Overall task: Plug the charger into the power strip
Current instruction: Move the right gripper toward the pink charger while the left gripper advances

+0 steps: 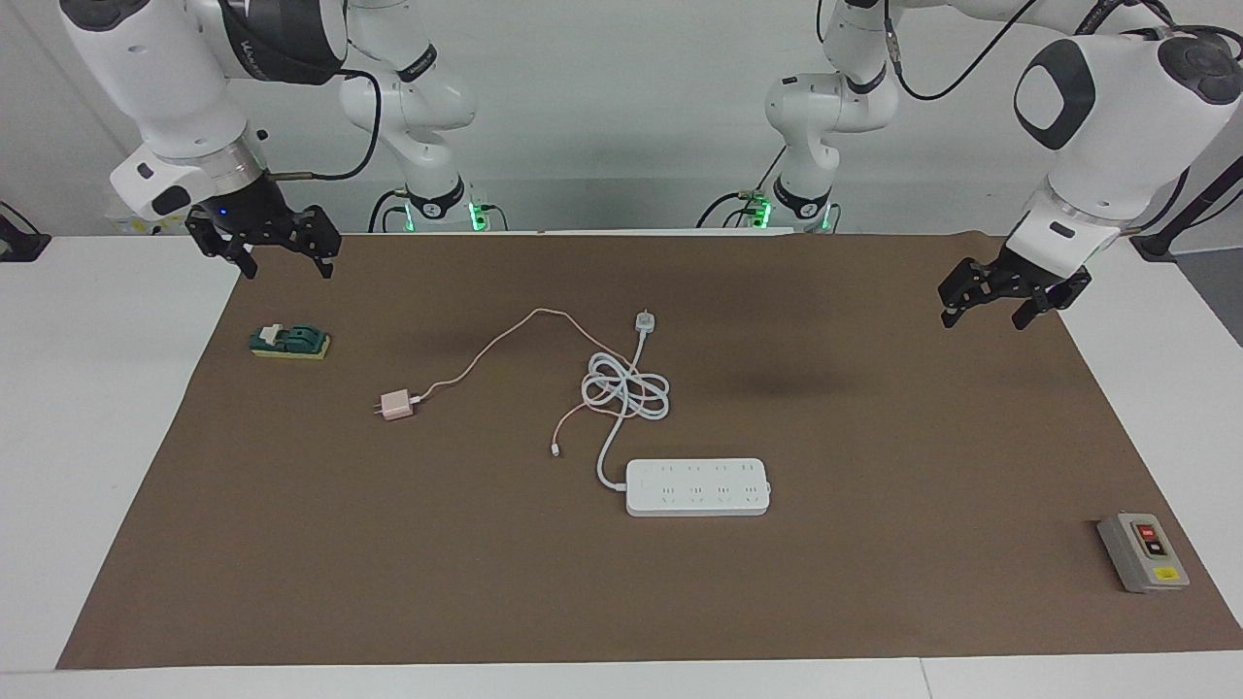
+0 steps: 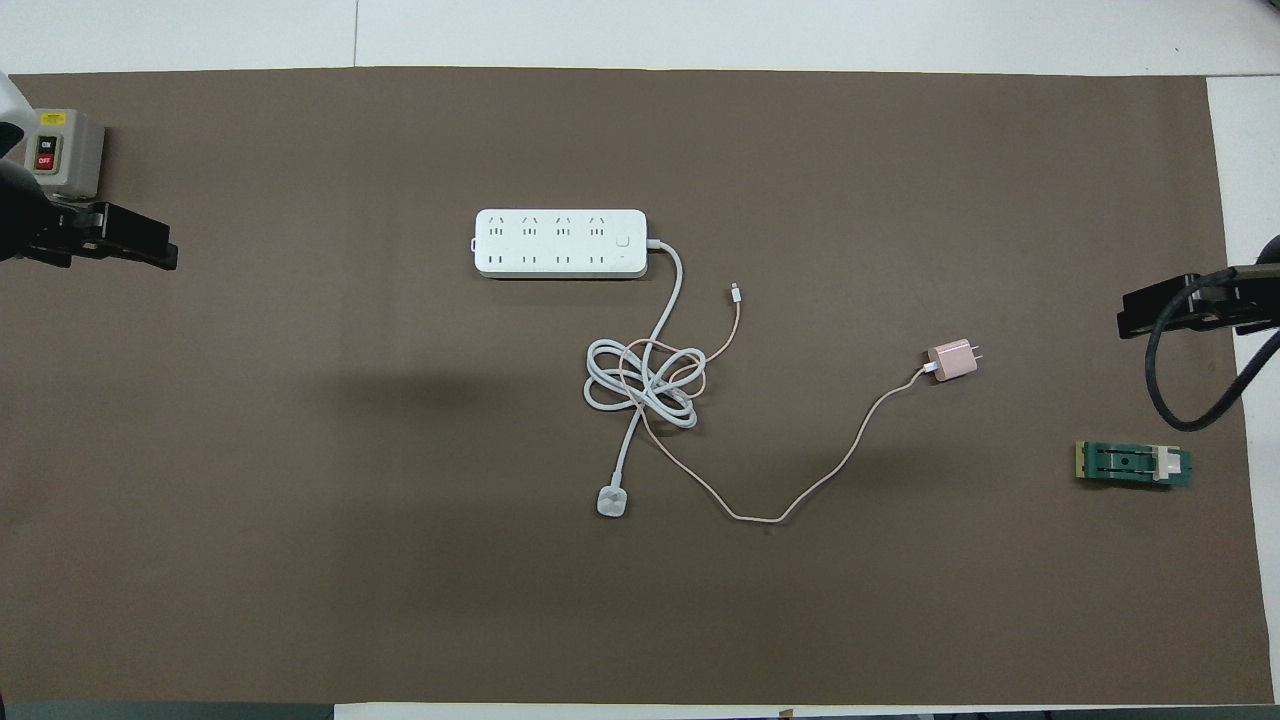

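The power strip [image 1: 697, 486] [image 2: 560, 243], a long white bar with two rows of sockets, lies flat mid-table. Its thick white cord [image 1: 626, 388] is coiled nearer to the robots and ends in a small white plug [image 1: 643, 321]. The pale-pink charger [image 1: 395, 405] [image 2: 951, 361] lies on its side toward the right arm's end, prongs pointing away from the strip. Its thin pink cable [image 2: 800, 500] loops through the white coil. My right gripper [image 1: 288, 270] hangs open and empty over the mat's edge at its own end. My left gripper [image 1: 983, 320] hangs open and empty over the mat's edge at its end.
A green block on a yellow base [image 1: 289, 342] [image 2: 1133, 465] sits toward the right arm's end, beside the charger. A grey box with red and black buttons [image 1: 1143, 552] [image 2: 62, 150] stands at the left arm's end, farther from the robots. A brown mat [image 1: 874, 582] covers the table.
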{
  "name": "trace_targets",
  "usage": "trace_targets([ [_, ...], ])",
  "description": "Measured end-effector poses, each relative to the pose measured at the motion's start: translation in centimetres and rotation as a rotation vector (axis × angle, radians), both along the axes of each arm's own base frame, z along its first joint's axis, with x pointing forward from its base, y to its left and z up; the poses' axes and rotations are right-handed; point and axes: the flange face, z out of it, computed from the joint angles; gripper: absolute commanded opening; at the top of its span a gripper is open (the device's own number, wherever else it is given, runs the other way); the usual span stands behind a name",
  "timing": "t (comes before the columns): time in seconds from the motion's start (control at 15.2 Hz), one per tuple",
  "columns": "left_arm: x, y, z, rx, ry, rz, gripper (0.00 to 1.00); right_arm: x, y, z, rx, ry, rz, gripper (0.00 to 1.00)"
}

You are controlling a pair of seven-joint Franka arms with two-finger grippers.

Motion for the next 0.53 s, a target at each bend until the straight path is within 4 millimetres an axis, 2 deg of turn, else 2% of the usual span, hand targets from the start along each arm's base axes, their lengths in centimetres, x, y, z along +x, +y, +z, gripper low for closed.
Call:
trace_targets([
  [0.13, -0.2, -0.1, 0.4, -0.001, -0.001, -0.003, 1.00, 0.0, -0.1, 0.0, -0.006, 0.000, 0.000, 1.00],
  [0.33, -1.5, -0.4, 1.9, -0.002, 0.032, -0.009, 1.00, 0.0, -0.3, 0.1, -0.012, -0.003, -0.002, 1.00],
  [0.53, -2.3, -0.2, 2.5, -0.011, 0.053, -0.006, 1.00, -0.2, -0.7, 0.6, -0.012, -0.012, -0.009, 1.00],
])
